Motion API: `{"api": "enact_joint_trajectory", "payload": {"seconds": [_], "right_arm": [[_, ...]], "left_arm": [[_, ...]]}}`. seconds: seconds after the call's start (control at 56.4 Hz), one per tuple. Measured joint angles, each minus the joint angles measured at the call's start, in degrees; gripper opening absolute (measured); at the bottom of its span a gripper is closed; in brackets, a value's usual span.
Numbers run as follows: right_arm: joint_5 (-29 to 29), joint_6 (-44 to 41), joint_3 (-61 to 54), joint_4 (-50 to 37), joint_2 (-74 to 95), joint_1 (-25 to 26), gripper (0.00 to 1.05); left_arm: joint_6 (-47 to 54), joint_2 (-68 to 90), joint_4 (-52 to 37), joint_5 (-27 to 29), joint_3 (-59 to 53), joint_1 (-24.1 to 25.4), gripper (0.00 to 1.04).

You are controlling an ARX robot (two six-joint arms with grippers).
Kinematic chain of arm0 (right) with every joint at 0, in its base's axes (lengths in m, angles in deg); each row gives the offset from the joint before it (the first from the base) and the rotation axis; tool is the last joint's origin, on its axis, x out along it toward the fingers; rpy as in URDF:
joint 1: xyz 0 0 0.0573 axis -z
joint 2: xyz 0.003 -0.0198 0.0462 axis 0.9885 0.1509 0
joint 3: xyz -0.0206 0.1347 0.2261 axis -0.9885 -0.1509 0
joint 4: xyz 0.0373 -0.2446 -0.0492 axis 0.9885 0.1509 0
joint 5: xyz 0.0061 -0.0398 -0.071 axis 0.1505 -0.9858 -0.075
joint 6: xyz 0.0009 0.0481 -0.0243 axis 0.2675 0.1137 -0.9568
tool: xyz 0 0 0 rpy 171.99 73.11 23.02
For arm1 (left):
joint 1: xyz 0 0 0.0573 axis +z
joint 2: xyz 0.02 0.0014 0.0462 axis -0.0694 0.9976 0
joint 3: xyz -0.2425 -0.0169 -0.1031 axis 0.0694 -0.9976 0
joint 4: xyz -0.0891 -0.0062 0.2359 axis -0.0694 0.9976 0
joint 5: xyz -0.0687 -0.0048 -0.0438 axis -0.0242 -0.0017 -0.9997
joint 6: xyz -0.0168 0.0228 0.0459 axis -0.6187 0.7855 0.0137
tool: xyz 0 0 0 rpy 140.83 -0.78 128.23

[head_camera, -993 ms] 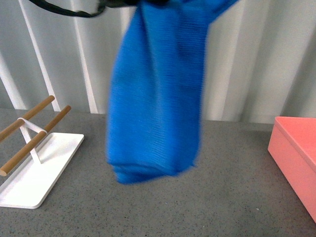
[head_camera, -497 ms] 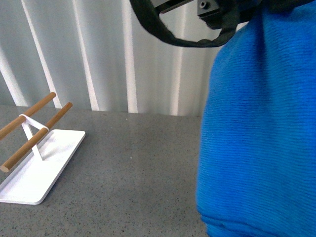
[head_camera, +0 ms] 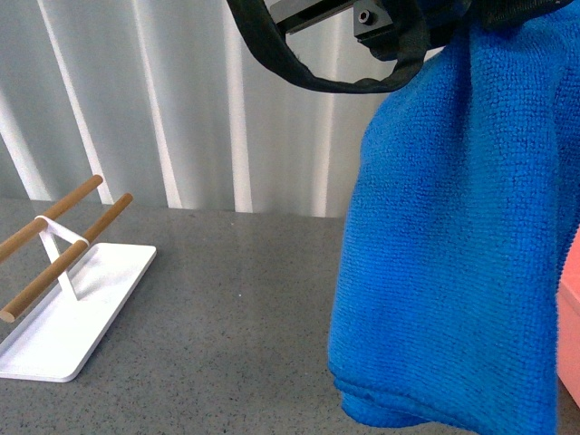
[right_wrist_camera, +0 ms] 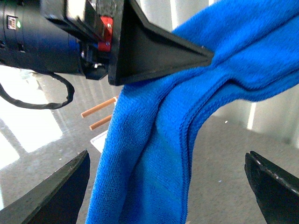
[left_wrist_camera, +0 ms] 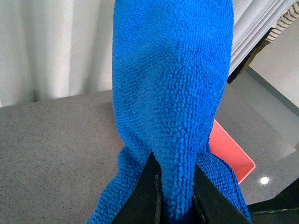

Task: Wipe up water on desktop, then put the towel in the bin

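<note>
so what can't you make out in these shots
Front view: salmon-pink rectangular bin, nearly all behind the hanging royal-blue microfibre towel.
Left wrist view: bin's inside, covered by the towel.
Any view: water on the speckled dark grey desktop, too faint to tell.

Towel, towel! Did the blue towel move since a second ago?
Yes. In the front view the towel swung to the right, away from the white tray, and now hangs in front of most of the pink bin.

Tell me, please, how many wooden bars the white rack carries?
2, side by side on the white rack, left on the desktop: the rear bar and the front bar.
</note>
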Motion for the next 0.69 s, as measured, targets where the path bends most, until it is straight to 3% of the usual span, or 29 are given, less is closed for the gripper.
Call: {"api": "enact_joint_trajectory", "payload": {"seconds": [0.213,0.426,0.461,0.621,0.692], "right_arm": [[-0.5,-3.0,0.0,-0.9,5.9,-5.6,0.98],[-1.3,-4.9,1.9,-3.9,12.2,-8.1,0.98],[-1.4,-5.1,2.4,-4.3,13.0,-8.3,0.95],[-2.8,-5.5,4.0,-7.0,16.2,-8.5,0.6],[-2.8,-5.2,4.0,-7.6,16.2,-8.2,0.49]], "left_arm": [[-0.7,0.0,0.7,-0.1,0.7,0.1,0.06],[-1.9,-0.2,1.4,-0.4,2.2,0.1,0.06],[-2.1,-0.2,1.6,-0.5,2.4,0.1,0.06],[-3.1,-1.3,1.8,-1.0,3.0,0.2,0.06],[-3.1,-1.4,2.0,-1.1,3.0,0.5,0.06]]}}
